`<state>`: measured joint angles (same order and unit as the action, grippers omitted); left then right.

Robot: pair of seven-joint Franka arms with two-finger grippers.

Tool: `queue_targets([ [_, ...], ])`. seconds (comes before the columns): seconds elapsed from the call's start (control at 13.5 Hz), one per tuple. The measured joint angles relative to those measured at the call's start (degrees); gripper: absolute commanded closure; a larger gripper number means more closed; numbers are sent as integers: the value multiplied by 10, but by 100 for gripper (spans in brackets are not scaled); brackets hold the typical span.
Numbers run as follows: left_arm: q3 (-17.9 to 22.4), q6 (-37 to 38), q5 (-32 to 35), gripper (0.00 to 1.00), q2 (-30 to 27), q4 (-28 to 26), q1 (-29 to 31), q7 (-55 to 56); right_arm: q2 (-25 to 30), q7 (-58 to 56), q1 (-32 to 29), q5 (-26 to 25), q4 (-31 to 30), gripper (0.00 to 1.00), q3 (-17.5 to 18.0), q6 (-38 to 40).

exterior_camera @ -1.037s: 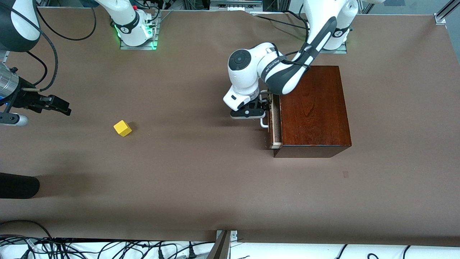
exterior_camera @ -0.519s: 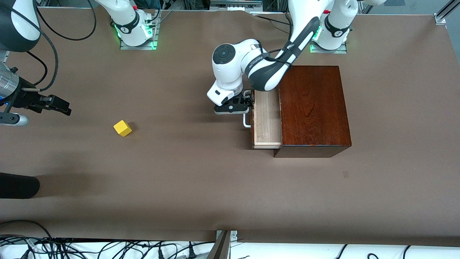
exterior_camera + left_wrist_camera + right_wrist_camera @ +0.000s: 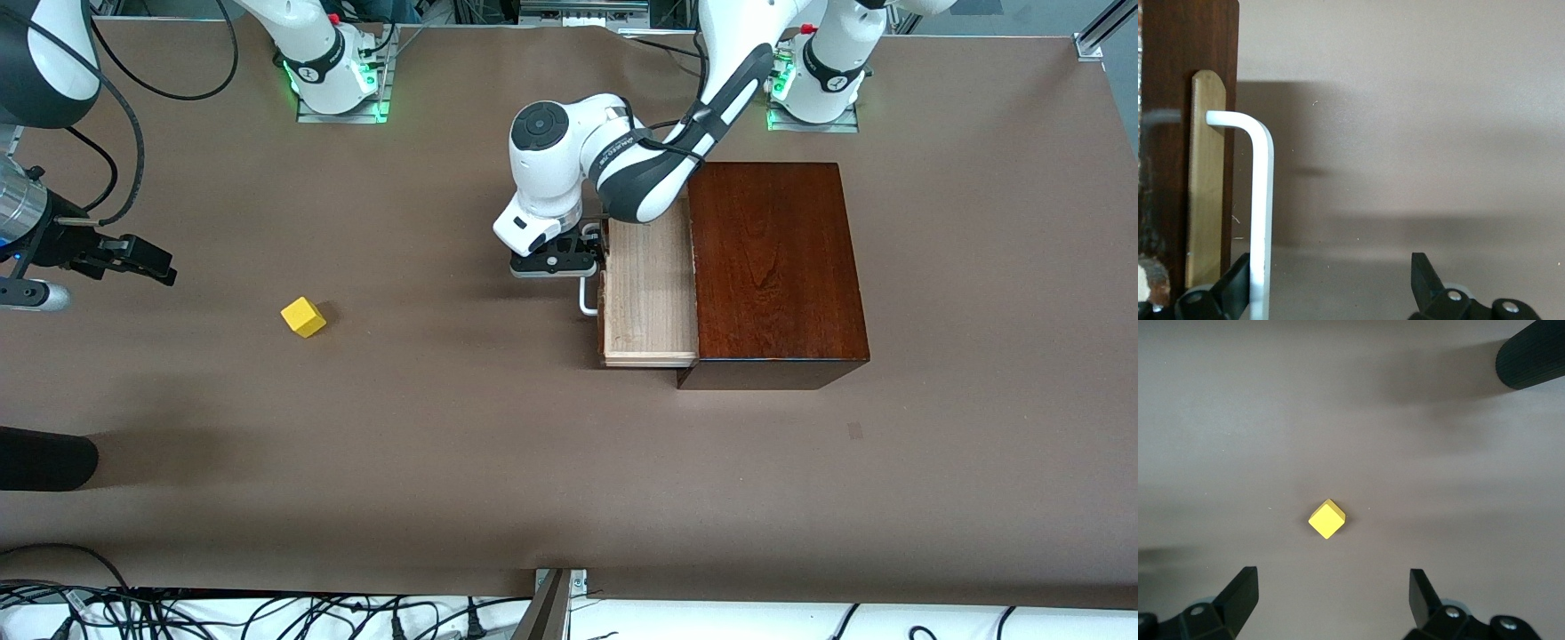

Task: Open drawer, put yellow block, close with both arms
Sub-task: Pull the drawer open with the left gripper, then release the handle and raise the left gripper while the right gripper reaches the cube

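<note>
Counter first: a big brown top with everything spread out on it. The shiny red-brown box sits toward the left arm's end. The drawer sticks out of it a good way, pale wood showing and nothing inside. The left arm reaches over from its base, and the left gripper is down at the white handle. In the left wrist view the fingers are spread wide, with the handle lying against one finger and the other well apart, so it hooks the bar more than it squeezes it.

The right gripper waits over the counter at the right arm's end, fingers wide open and holding nothing. The yellow block sits on the counter near it, well apart from the drawer.

What could go wrong: the hooked finger might slip off the bar. The block also sits turned cornerwise to the open fingers, so a grab could push it away
</note>
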<state>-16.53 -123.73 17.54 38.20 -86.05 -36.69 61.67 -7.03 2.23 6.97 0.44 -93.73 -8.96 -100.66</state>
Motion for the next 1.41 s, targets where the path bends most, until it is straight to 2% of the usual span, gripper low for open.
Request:
queue_targets([
  [0.3,-2,6,0,0,-8,3,1,0,0,0,0,0,0,0,0,-2],
  [0.52,-7,63,-6,0,-39,4,12,-5,-1,0,0,0,-1,0,0,-3],
  [0.74,-36,135,-16,0,-83,5,37,-5,-2,0,0,0,-9,0,0,-15],
  [1.04,-62,224,-58,0,-172,5,97,-35,-7,0,1,0,-73,0,4,-93],
  [1.41,-57,311,-130,0,-294,-12,220,-200,-8,-13,5,0,-152,0,32,-175],
])
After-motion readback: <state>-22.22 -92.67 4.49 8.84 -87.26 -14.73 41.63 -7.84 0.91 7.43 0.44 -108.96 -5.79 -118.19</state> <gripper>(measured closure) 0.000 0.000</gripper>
